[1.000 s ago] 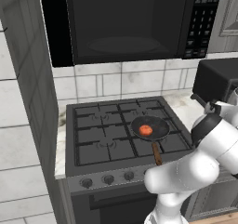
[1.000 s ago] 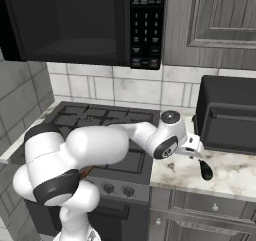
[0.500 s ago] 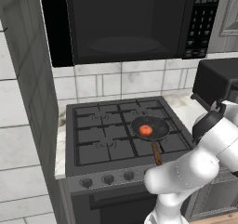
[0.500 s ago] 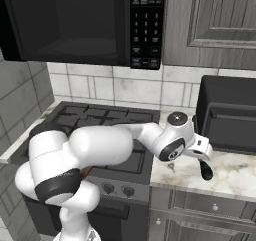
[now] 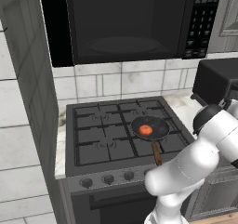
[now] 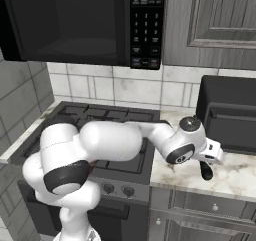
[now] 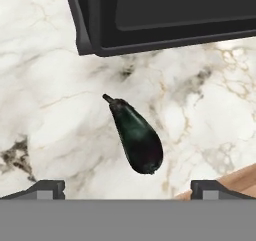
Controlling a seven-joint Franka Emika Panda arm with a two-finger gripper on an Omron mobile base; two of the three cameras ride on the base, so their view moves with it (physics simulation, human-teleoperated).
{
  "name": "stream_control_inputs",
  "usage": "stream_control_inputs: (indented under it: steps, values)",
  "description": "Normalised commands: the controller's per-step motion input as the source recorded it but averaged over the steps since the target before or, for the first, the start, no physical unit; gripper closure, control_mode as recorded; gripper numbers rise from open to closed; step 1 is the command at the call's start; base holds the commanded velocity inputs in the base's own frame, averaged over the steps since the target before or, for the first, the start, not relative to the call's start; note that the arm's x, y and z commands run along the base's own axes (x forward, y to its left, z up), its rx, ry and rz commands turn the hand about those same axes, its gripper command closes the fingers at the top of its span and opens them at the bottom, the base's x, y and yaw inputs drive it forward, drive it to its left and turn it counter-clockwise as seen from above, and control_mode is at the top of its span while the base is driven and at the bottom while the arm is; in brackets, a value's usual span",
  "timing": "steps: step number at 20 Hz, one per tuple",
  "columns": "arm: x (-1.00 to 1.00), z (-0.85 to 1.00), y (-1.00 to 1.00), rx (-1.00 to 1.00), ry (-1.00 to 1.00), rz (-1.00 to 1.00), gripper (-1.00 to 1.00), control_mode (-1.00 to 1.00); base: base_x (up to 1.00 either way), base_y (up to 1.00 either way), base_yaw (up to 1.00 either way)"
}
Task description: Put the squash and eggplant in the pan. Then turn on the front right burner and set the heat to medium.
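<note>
On the marble counter [image 7: 60, 115] to the right of the stove [image 5: 118, 135], the eggplant [image 7: 136, 139] lies on its side, dark green-black and glossy, its thin stem end pointing toward the black appliance [image 7: 165, 15] that stands at the back of the counter. The eggplant touches only the marble and lies a little way in front of the appliance, apart from it. In the hand view the gripper [image 7: 128, 187] hangs above the eggplant with its two dark fingertips [image 7: 47, 187] spread wide, one to each side of the fat end, and nothing between them; they are not touching it. From the right base view the white arm reaches from the lower left across the stove's right edge, and the gripper [image 6: 212, 157] is over the counter just in front of the appliance [image 6: 227, 112], with the eggplant [image 6: 205, 170] showing as a small dark shape right below it. The pan [image 5: 149, 128] sits on the front right burner [image 5: 169, 141], its brown handle pointing toward the front edge of the stove, and a round orange-red piece, the squash [image 5: 145, 130], lies inside it. Round grey knobs [image 5: 108, 178] run along the stove's front panel, and a dark microwave [image 5: 125, 23] hangs above.
</note>
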Motion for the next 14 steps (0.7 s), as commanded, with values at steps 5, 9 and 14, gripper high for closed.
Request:
stream_control_inputs:
  steps: [5,9,14]
  values:
    - [0.00,0.00,-0.16,0.03,0.00,0.02,-1.00,-1.00,0.00,0.00,0.00]
    - [0.03,-0.20,0.00,0.00,-0.01,0.00,-1.00,-1.00,0.00,0.00,0.00]
    - [0.07,-0.29,0.00,0.00,0.00,0.00,-1.00,-1.00,0.00,0.00,0.00]
